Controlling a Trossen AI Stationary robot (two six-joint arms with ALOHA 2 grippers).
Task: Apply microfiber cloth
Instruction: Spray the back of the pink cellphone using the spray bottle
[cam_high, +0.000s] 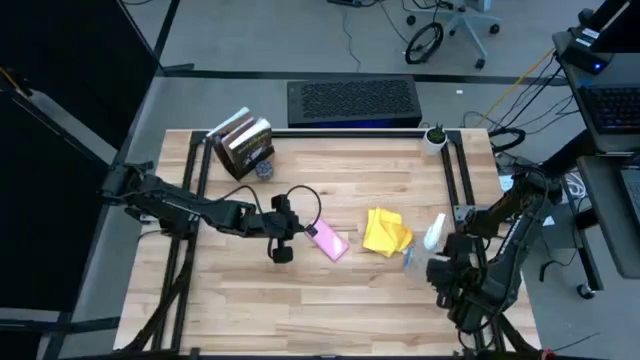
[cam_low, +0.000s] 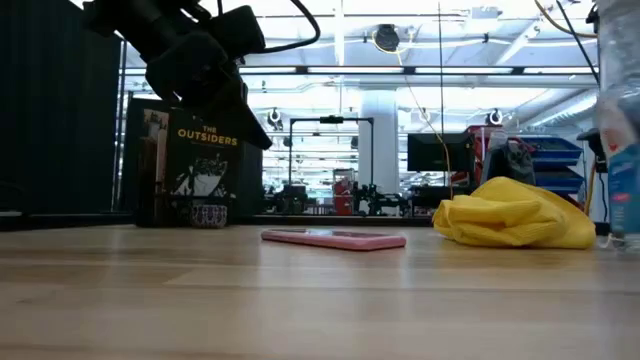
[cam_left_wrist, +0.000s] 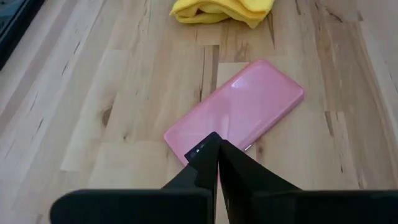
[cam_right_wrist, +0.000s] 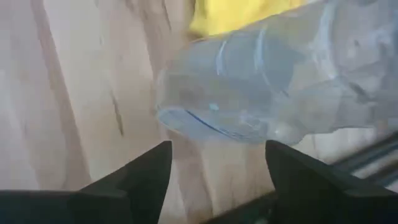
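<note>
The yellow microfiber cloth (cam_high: 385, 232) lies crumpled in a heap on the wooden table, right of centre; it also shows in the low view (cam_low: 515, 215) and the left wrist view (cam_left_wrist: 221, 9). A pink phone (cam_high: 330, 242) lies flat just left of it. My left gripper (cam_left_wrist: 215, 142) is shut and hovers above the phone's left end, well clear of it in the low view (cam_low: 235, 100). A clear plastic bottle (cam_high: 432, 236) stands right of the cloth. My right gripper (cam_right_wrist: 217, 152) is open, its fingers just short of the bottle (cam_right_wrist: 261, 87).
A book (cam_high: 245, 145) stands at the far left of the table, with a small dark object (cam_high: 265, 170) beside it. A small potted plant (cam_high: 435, 135) sits at the far right corner. Black frame rails (cam_high: 190, 200) run along both table sides.
</note>
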